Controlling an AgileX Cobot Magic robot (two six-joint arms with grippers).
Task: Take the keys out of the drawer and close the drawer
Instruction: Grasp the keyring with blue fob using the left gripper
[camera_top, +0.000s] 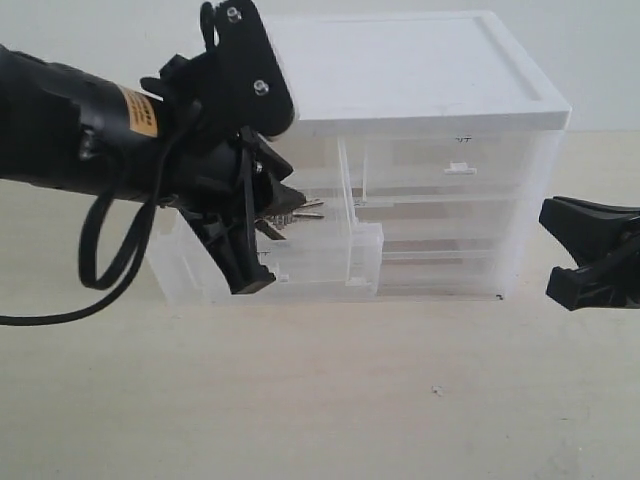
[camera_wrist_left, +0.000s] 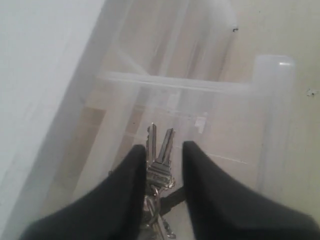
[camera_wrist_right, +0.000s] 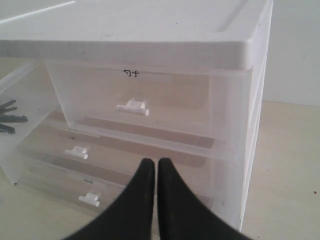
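My left gripper (camera_top: 268, 228) is partly open around the keys (camera_top: 302, 209), a bunch of silver-grey metal keys whose blades stick out toward the cabinet. They lie in the pulled-out translucent drawer (camera_top: 365, 258). In the left wrist view the keys (camera_wrist_left: 160, 159) sit between the black fingers (camera_wrist_left: 131, 176), pressed to one side, with the open drawer's wall (camera_wrist_left: 272, 125) below. The blue tag is hidden. My right gripper (camera_wrist_right: 156, 163) is shut and empty, facing the cabinet front; it hovers to the right of the cabinet (camera_top: 560, 255). The key tips (camera_wrist_right: 8, 118) show at the edge of the right wrist view.
The white-topped translucent cabinet (camera_top: 400, 70) stands on a pale table (camera_top: 330, 400). Its twin half-width drawer (camera_wrist_right: 132, 106) is shut, and two full-width drawers (camera_wrist_right: 76, 152) below it are shut too. A black cable (camera_top: 105, 270) loops down from the left arm.
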